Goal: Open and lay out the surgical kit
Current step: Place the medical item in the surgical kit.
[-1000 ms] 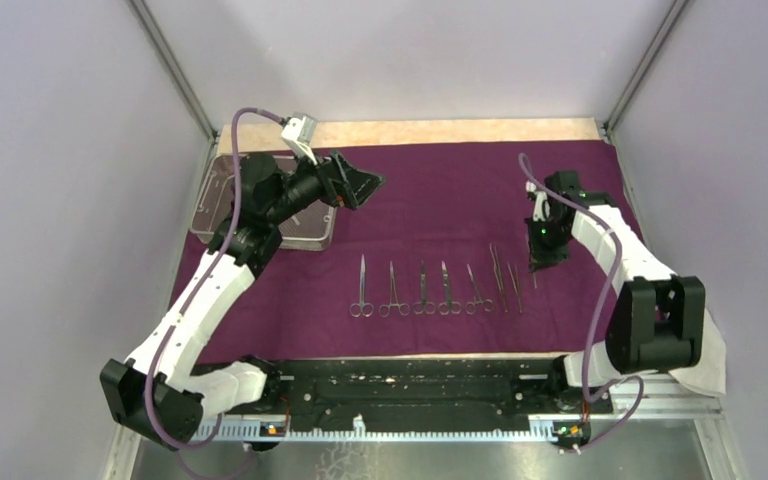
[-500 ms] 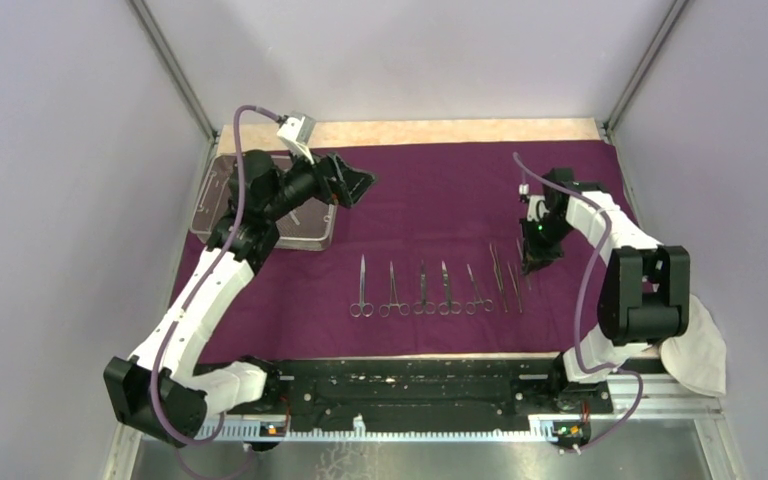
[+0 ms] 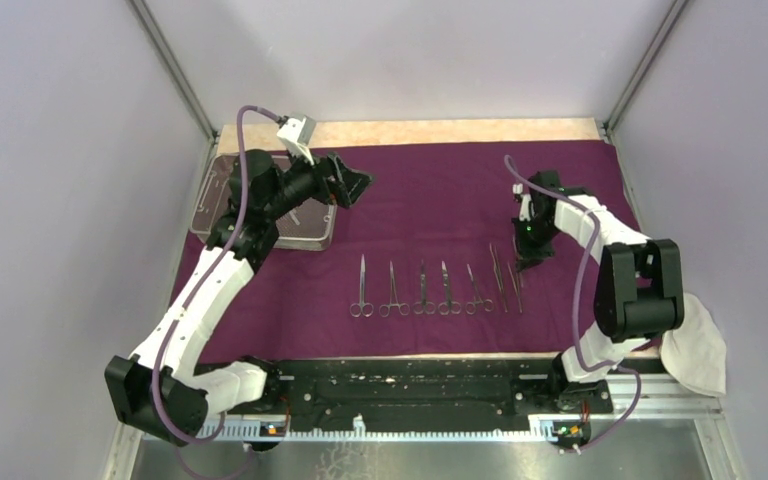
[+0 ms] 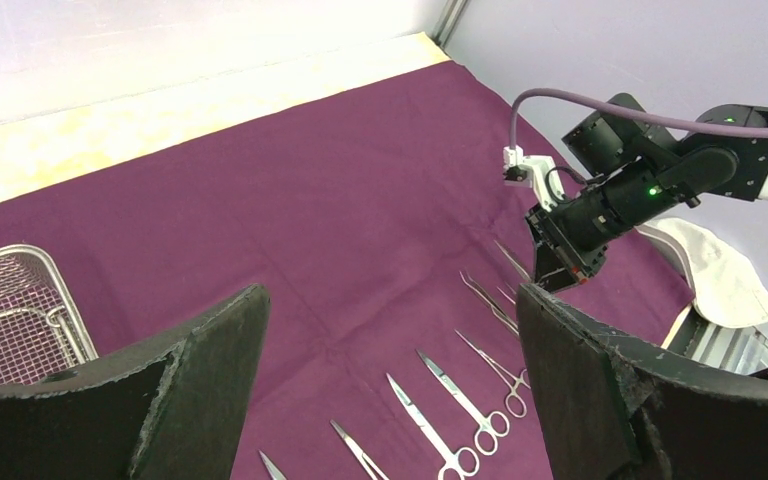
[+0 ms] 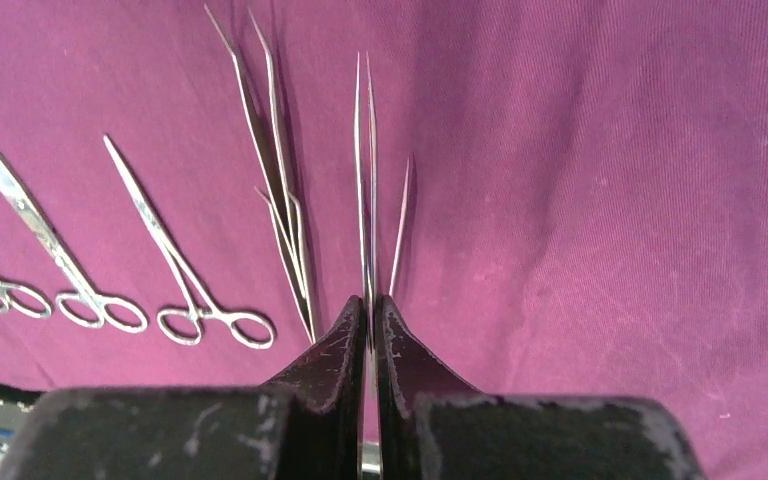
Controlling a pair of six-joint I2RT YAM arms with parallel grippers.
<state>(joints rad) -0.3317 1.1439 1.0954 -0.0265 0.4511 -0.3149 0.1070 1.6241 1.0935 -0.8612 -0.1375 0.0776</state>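
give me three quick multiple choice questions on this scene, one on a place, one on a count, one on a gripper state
1. Where is the tray?
A) at the far left edge of the cloth
B) at its near right corner
C) in its centre

2. How many ring-handled tools lie in the row?
A) two
B) five
C) nine

3. The right gripper is
A) open, empty
B) shut, empty
C) shut on tweezers

Answers:
1 A, the top view shows it far left.
2 B, five sets of rings line up there.
3 C, the wrist view shows thin tweezers pinched.
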